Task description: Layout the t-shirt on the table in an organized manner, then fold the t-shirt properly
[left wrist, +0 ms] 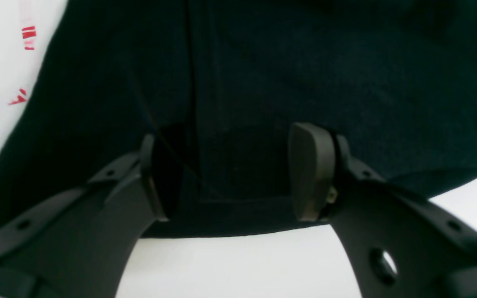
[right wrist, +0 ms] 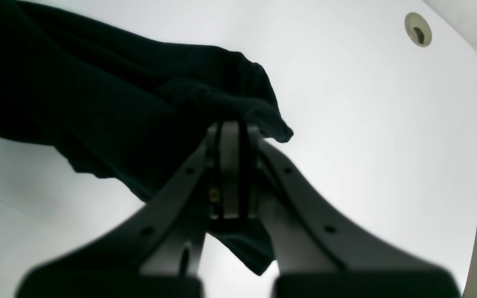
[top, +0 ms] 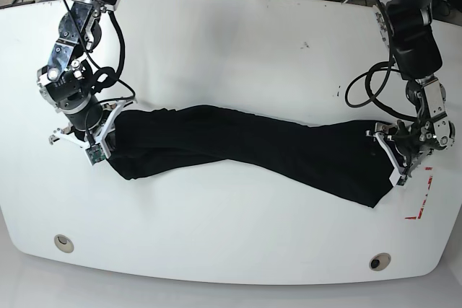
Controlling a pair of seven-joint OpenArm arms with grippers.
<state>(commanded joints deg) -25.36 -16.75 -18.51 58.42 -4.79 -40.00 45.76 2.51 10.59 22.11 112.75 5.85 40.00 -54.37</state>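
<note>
The t-shirt (top: 245,146) lies stretched in a long band across the white table (top: 238,41). The right gripper (right wrist: 231,165) is clenched on one bunched end; the left gripper (left wrist: 228,174) stands spread over the other end.

Black t-shirt (top: 245,146), plain all over, on a glossy white table (top: 238,41). Red dashes (top: 419,210) mark the table near one end of the cloth (a grey-ringed hole (top: 380,260) just below). Both grippers (left wrist: 230,174) (right wrist: 232,136) dark grey.
</note>
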